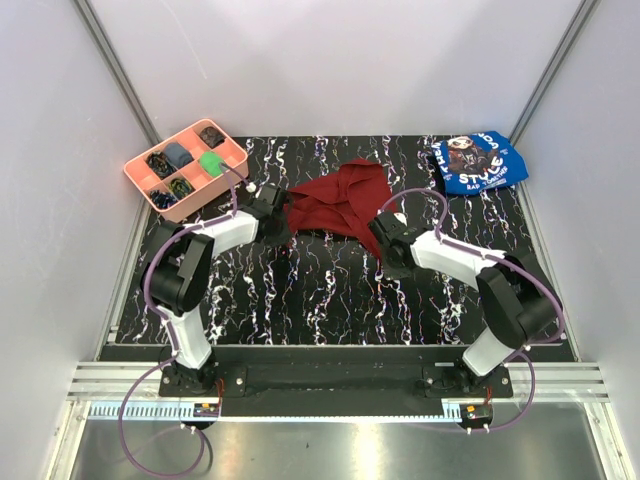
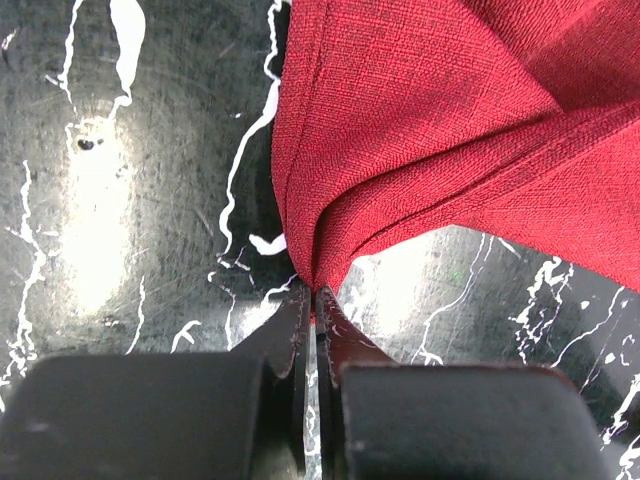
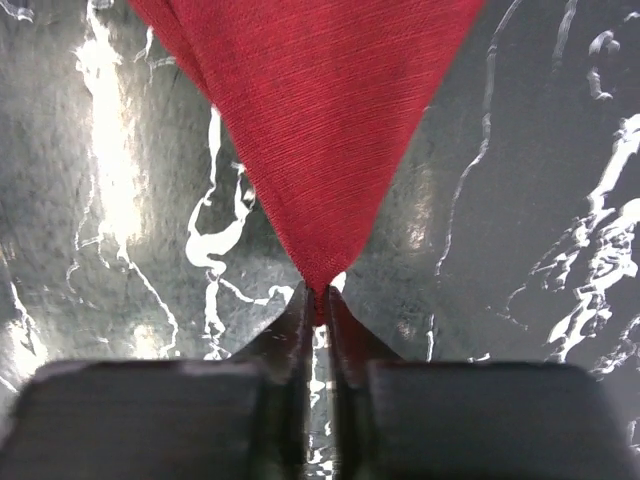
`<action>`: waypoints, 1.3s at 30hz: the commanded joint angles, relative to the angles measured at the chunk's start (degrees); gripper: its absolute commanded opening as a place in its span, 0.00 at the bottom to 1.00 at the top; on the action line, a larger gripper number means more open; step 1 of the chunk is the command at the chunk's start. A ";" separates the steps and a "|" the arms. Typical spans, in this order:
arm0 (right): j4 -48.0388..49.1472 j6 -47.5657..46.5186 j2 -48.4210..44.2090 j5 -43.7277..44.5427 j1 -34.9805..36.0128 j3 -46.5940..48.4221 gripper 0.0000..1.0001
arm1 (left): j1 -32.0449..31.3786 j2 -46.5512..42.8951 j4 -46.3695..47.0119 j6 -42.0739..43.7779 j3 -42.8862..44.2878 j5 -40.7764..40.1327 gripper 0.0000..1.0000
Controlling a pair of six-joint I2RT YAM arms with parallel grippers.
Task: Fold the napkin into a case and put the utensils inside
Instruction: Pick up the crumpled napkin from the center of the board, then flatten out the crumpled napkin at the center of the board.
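Note:
The dark red napkin (image 1: 338, 200) lies crumpled and partly lifted at the middle back of the black marbled table. My left gripper (image 1: 278, 222) is shut on its left corner, and the left wrist view shows the cloth (image 2: 420, 130) gathered into folds at the fingertips (image 2: 311, 297). My right gripper (image 1: 382, 240) is shut on its right corner, and the right wrist view shows the cloth (image 3: 320, 130) narrowing to a point between the fingertips (image 3: 322, 293). No utensils are in view. The cloth is not in a case shape.
A pink plastic compartment tray (image 1: 186, 168) with small items stands at the back left. A blue printed cloth (image 1: 478, 162) lies at the back right. White walls and metal rails close in the table on three sides.

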 commanded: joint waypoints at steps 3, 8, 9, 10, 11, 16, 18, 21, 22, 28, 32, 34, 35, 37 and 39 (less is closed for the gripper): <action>-0.50 0.80 -4.03 6.33 -0.35 5.94 0.00 | 0.50 -8.02 -3.30 1.23 1.05 -1.05 0.00; -2.17 -1.04 -17.21 -0.43 -9.40 9.72 0.00 | 1.99 -20.68 -8.75 2.55 1.40 -1.57 0.00; -2.69 -1.48 -19.14 -1.92 -10.37 12.08 0.00 | 2.34 -26.09 -9.19 2.73 1.40 -1.84 0.00; -3.31 -1.75 -22.38 -3.06 -12.12 13.49 0.00 | 3.13 -28.93 -9.54 2.90 1.58 -1.84 0.00; -4.88 -1.84 -23.98 -4.12 -12.74 14.99 0.00 | 3.31 -31.83 -9.63 3.25 1.84 -1.67 0.00; -9.98 -0.70 -35.47 -9.04 -13.19 25.19 0.00 | 3.58 -50.12 -9.55 7.20 7.01 3.59 0.00; -11.22 1.76 -39.71 -10.45 -13.19 28.52 0.00 | 3.49 -57.22 -9.55 8.00 8.86 6.23 0.00; -13.15 4.13 -48.32 -13.35 -13.19 31.77 0.00 | 3.49 -66.01 -9.46 8.88 12.73 11.25 0.00; -14.11 4.75 -52.00 -13.79 -13.19 32.40 0.00 | 3.49 -67.88 -9.55 8.80 13.61 12.30 0.00; -15.09 10.29 -61.25 -18.37 -13.19 31.62 0.00 | 3.49 -77.21 -9.55 4.32 15.82 19.07 0.00; -13.07 12.05 -62.58 -14.87 -13.19 27.32 0.00 | 3.49 -77.31 -9.55 1.86 12.22 15.40 0.00; -12.19 11.70 -60.58 -13.11 -13.19 26.61 0.00 | 3.49 -76.17 -9.55 1.07 9.59 12.16 0.00; -12.10 11.44 -59.43 -9.96 -13.19 26.00 0.00 | 3.49 -74.33 -9.63 0.45 8.62 10.31 0.00; -10.62 8.73 -54.44 -6.87 -13.19 25.20 0.00 | 3.49 -71.69 -10.59 -1.30 5.73 5.22 0.00; -7.98 6.70 -50.39 -3.26 -13.19 23.01 0.00 | 3.49 -65.46 -10.95 -1.49 4.66 0.81 0.00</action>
